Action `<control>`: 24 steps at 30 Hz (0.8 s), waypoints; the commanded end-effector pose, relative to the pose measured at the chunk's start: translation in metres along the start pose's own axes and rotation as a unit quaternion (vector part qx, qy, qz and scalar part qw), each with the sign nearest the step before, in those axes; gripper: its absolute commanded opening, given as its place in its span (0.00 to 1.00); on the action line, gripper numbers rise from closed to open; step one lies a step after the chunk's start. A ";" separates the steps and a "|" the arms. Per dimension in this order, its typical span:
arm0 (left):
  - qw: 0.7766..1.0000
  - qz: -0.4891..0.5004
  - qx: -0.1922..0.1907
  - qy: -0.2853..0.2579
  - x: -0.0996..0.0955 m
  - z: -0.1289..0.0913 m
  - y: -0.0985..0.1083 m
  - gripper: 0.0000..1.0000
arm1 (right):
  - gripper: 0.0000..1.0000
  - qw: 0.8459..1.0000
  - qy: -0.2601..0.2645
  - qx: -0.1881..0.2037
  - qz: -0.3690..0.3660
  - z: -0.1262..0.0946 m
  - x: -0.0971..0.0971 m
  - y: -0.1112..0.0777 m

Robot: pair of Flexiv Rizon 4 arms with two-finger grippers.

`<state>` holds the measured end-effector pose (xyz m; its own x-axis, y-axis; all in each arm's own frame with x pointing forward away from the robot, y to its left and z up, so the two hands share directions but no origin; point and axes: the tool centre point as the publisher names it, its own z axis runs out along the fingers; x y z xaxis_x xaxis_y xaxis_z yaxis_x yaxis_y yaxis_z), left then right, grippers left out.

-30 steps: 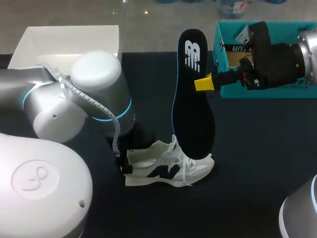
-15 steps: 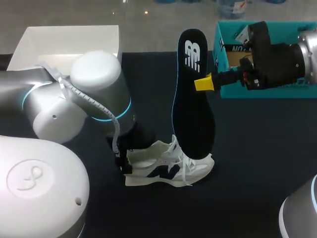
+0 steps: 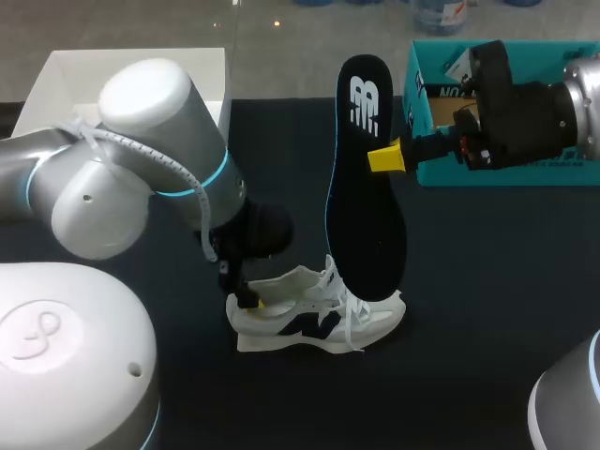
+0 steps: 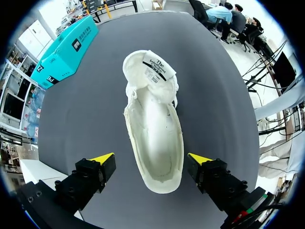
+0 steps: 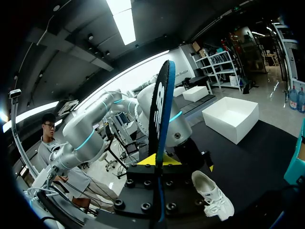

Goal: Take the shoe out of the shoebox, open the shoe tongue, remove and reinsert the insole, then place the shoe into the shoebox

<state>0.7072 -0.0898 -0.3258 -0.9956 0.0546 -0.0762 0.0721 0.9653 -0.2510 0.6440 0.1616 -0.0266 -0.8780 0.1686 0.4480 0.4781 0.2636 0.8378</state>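
The white shoe (image 3: 319, 321) stands on its sole on the black table, and its opening (image 4: 155, 138) shows with nothing inside. My left gripper (image 4: 151, 160) hovers open over the heel, one finger on each side, apart from the shoe; it is also seen by the heel (image 3: 248, 302). My right gripper (image 3: 386, 157) is shut on the black insole (image 3: 366, 187), which stands upright in the air, well above the shoe. That insole appears edge-on (image 5: 159, 124) between the right gripper's fingers (image 5: 159, 160). The shoe (image 5: 214, 193) lies below and ahead.
The teal shoebox (image 3: 506, 173) stands at the back right behind my right arm, and is seen again (image 4: 66, 50) beyond the shoe's toe. A white open box (image 3: 131, 80) sits at the back left. Bare black table lies in front of and to the right of the shoe.
My left arm has swung up and to the left, keeping its open gripper at the shoe's heel. The right arm, the insole and the shoe have stayed still.
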 end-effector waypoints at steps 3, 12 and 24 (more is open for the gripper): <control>1.000 -0.008 -0.019 0.011 -0.021 0.029 -0.031 1.00 | 0.00 1.000 0.000 0.000 0.000 0.002 -0.001 0.000; 0.999 -0.030 -0.038 0.009 -0.046 0.058 -0.058 1.00 | 0.00 1.000 0.000 0.000 0.000 0.002 -0.001 0.000; 0.998 -0.044 -0.036 0.016 -0.038 0.071 -0.057 0.00 | 0.00 1.000 0.000 0.000 0.000 0.002 -0.001 0.000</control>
<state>0.7492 -0.1666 -0.3746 -0.9995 -0.0229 -0.0201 -0.0189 0.9835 -0.1799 0.6440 0.1616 -0.0266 -0.8780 0.1686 0.4480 0.4781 0.2636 0.8378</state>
